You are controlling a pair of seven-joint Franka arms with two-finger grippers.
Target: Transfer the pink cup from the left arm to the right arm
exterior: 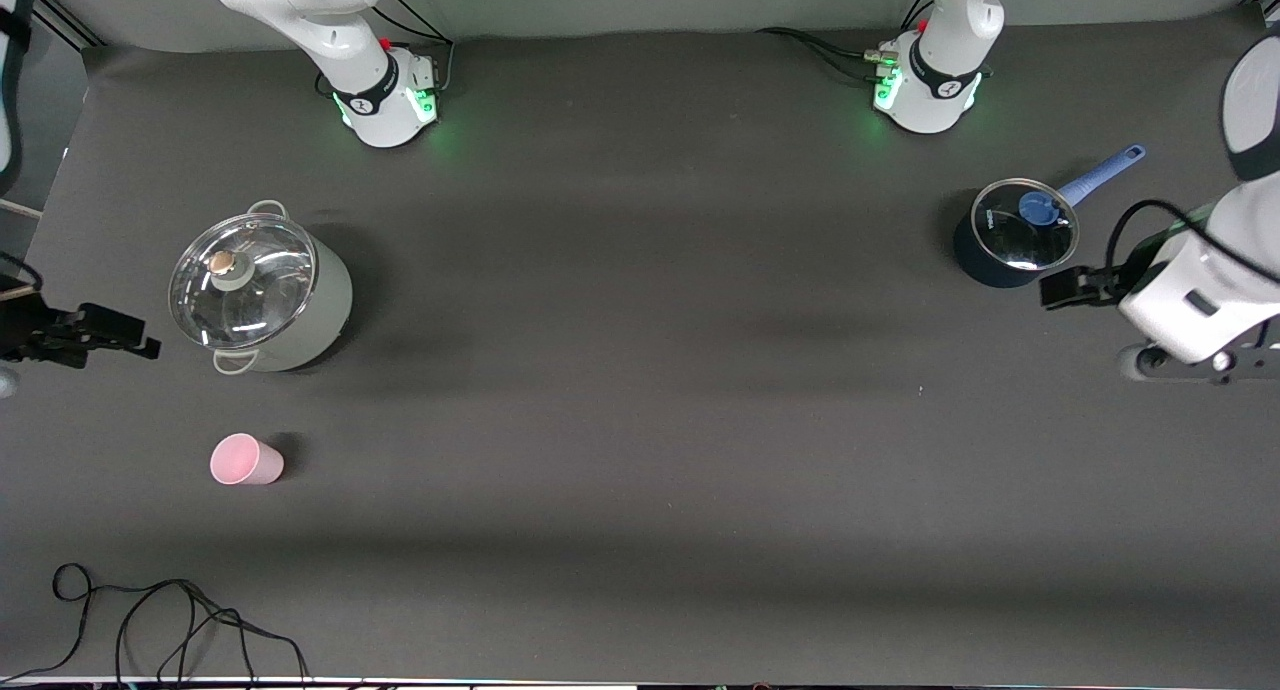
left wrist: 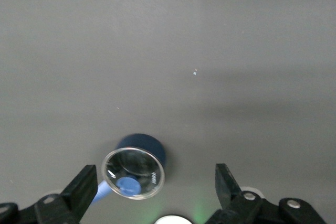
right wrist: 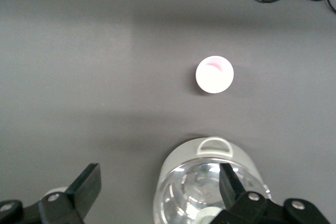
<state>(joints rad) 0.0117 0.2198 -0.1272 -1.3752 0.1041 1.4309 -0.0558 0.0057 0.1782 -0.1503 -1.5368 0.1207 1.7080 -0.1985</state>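
**Standing alone on the mat, pink cup untouched by either arm**

Sitting upright in the lower left of the front view, the pink cup rests on the dark table, nearer the front camera than the grey lidded pot and apart from it. In the right wrist view the cup shows its open mouth, with the pot's handle and glass lid close to the frame's bottom edge.

The right gripper hangs at the left edge of the front view, beside the grey pot, its fingers spread apart and empty. The left gripper hangs at the right edge, just beside a small blue saucepan with a glass lid and blue handle; its fingers also stand wide apart, holding nothing. A black cable loops in the lower left corner.
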